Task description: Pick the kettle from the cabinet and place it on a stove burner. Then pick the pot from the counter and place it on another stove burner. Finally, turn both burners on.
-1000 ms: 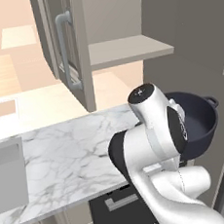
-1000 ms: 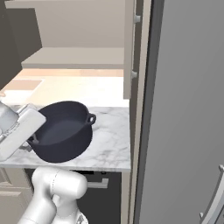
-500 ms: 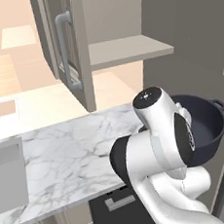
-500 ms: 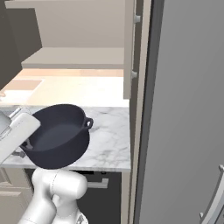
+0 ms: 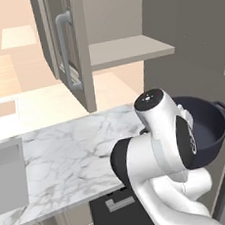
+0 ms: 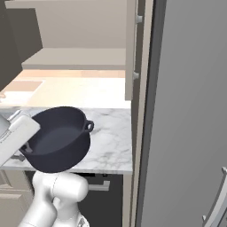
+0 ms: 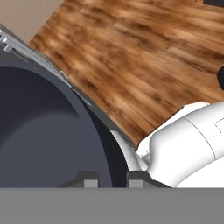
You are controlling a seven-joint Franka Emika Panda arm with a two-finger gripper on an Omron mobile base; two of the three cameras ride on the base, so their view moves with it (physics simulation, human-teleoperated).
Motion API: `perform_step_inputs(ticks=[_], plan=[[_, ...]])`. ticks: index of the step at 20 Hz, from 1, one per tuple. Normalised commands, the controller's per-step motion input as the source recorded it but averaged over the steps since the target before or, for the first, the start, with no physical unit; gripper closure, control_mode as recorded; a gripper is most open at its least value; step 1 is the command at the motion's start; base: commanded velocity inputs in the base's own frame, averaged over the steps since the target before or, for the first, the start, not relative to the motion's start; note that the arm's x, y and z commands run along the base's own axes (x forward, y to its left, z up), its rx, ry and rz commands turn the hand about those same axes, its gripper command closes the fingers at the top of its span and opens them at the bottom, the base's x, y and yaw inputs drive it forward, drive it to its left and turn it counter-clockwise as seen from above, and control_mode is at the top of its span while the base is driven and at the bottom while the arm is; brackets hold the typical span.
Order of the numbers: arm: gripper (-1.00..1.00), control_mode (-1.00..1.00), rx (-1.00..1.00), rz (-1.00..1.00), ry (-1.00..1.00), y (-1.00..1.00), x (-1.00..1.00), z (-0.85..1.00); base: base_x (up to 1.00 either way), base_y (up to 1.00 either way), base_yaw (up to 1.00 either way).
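The wide dark blue-grey pot (image 6: 60,141) hangs tilted over the front edge of the white marble counter (image 6: 111,142), and its right loop handle (image 6: 88,126) shows. My gripper (image 7: 110,177) is shut on the pot's rim (image 7: 94,131), one fingertip (image 7: 89,180) inside the wall and one outside. From the left base view the pot (image 5: 210,124) sits behind my white arm, at the right end of the counter (image 5: 64,154). The beige cabinet (image 5: 127,51) stands open, shelf bare, door handle (image 5: 66,50) at left. The kettle and the burners are out of view.
A tall grey panel (image 6: 186,111) rises close on the pot's right. A dark front with a bar handle (image 5: 116,202) sits under the counter. Wooden floor (image 7: 144,57) shows below the pot. A grey block (image 5: 8,174) stands at the counter's left end.
The pot has come forward off the counter toward its front edge and tipped a little. My arm has swung slightly right with it, grip unchanged.
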Motion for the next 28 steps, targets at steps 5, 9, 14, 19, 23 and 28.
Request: perform_step_inputs(ticks=[5, 9, 14, 19, 23, 28], plan=[[1.0, -1.0, 0.0, -0.03, -0.15, 0.0, -0.36, 0.0, 0.0, 0.0, 0.0], [1.0, 1.0, 0.0, -0.03, -0.1, 0.0, -0.24, 0.0, -0.23, 0.0, -0.03], [1.0, 1.0, 0.0, 0.0, 0.0, 0.0, 0.0, 0.0, -0.33, 0.0, -0.07], [1.0, 1.0, 0.0, 0.0, 0.0, 0.0, 0.0, 0.0, -0.37, 0.0, -0.13], [1.0, 1.0, 0.0, 0.0, 0.0, 0.0, 0.0, 0.0, -0.42, 0.01, -0.24], [1.0, 1.0, 0.0, 0.0, 0.0, 0.0, 0.0, 0.0, -0.4, 0.04, -0.33]])
